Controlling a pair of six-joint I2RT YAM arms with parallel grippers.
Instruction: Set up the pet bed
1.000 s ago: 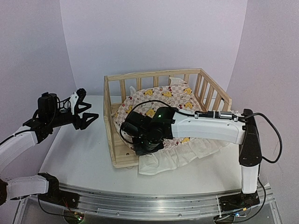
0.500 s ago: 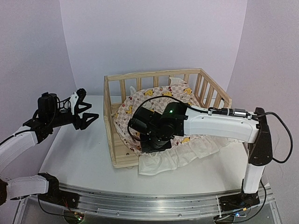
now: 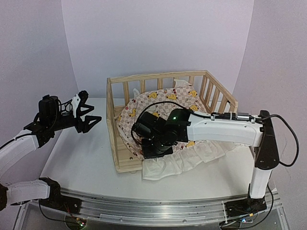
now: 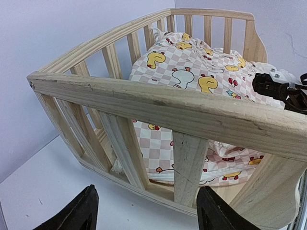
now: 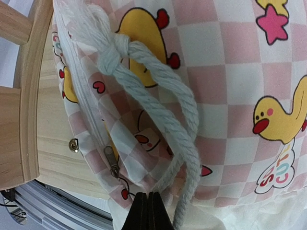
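The pet bed [image 3: 111, 103] is a light-wood slatted frame at the table's middle; it also fills the left wrist view [image 4: 168, 108]. A pink-checkered duck cushion [image 3: 163, 101] lies tilted inside it, its white ruffle spilling over the open front. My right gripper [image 3: 152, 146] is shut on the cushion's front-left edge. In the right wrist view its tips [image 5: 147, 203] pinch bunched fabric [image 5: 230, 72] beside a grey rope tie [image 5: 158, 96]. My left gripper [image 3: 92, 119] is open and empty, left of the bed. Its fingers [image 4: 81, 213] face the side rail.
A small matching pillow [image 3: 188, 91] leans at the bed's back rail. The cushion's white ruffle [image 3: 177, 163] lies on the table in front of the bed. A zipper pull [image 5: 113, 164] and the bed's plank floor [image 5: 53, 148] show under the cushion edge.
My right arm's elbow has swung to the right and the wrist shifted slightly over the cushion's front-left edge. The left arm has not moved.
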